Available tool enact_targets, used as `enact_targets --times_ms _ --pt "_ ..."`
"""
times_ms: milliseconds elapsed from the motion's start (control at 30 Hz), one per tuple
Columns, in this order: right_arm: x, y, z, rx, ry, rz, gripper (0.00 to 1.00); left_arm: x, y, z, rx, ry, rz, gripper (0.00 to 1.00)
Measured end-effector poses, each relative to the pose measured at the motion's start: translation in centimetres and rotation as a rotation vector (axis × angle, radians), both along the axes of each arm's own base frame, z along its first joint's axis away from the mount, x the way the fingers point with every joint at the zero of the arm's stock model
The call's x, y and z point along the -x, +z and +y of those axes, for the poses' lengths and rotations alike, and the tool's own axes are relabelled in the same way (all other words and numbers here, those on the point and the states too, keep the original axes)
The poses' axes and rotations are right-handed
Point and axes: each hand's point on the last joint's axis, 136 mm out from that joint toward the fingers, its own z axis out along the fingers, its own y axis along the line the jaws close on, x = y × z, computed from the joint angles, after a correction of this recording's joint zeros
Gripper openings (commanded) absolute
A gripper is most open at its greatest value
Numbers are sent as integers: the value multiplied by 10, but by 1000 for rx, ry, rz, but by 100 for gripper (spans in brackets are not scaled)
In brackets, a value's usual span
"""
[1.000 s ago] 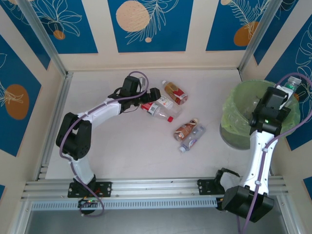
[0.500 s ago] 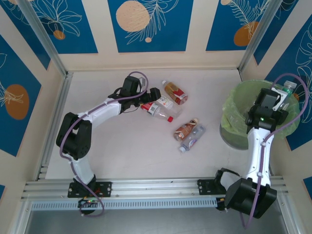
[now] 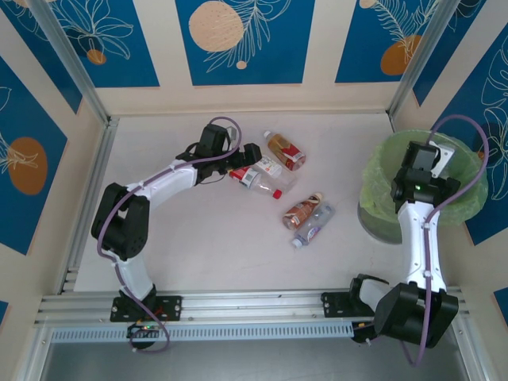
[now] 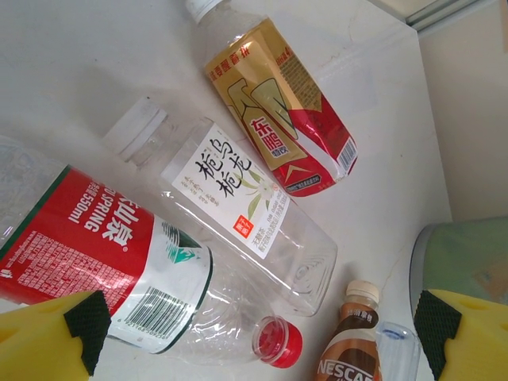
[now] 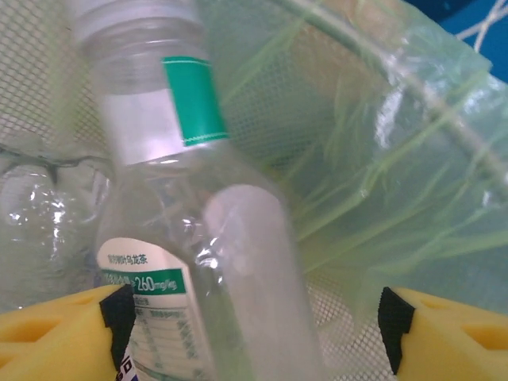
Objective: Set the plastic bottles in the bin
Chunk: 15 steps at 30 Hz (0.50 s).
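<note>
Pale bench point(image 3: 198, 238) still carries five bottles point(image 3: 304, 210); my right end effector point(image 5: 254, 317) has swung over the bin point(image 3: 379, 163) and spread its jaws; the green-labelled bottle point(image 5: 190, 238) seems released, dropping inside; my left end effector point(image 4: 258, 317) gapes wide.

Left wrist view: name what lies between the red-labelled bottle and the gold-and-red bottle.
The white-labelled clear bottle lies between the red-labelled bottle and the gold-and-red bottle, in the left wrist view.

3 bottles point(image 3: 267, 167) lie clustered at the far middle of the table point(image 3: 198, 238). 2 bottles point(image 3: 308, 214) lie touching, nearer and rightward. The bin point(image 3: 375, 221) stands far right, another bottle point(image 5: 182, 238) inside.
</note>
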Motion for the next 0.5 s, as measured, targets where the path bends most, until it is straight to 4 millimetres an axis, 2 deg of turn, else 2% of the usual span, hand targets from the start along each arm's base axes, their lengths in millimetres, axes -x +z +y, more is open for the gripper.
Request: enact_targets --times_ms 233,367,467,500 --pt "3 10 3 -13 -22 -33 87 0 0 1 -2 3 1 100" --pt "3 17 16 -46 21 -81 90 1 -3 2 -11 9 10 100" --pt "3 27 29 -76 65 -138 100 3 -8 5 -24 20 33 100" --pt "3 31 33 -84 79 -157 99 3 -9 6 -26 26 41 100"
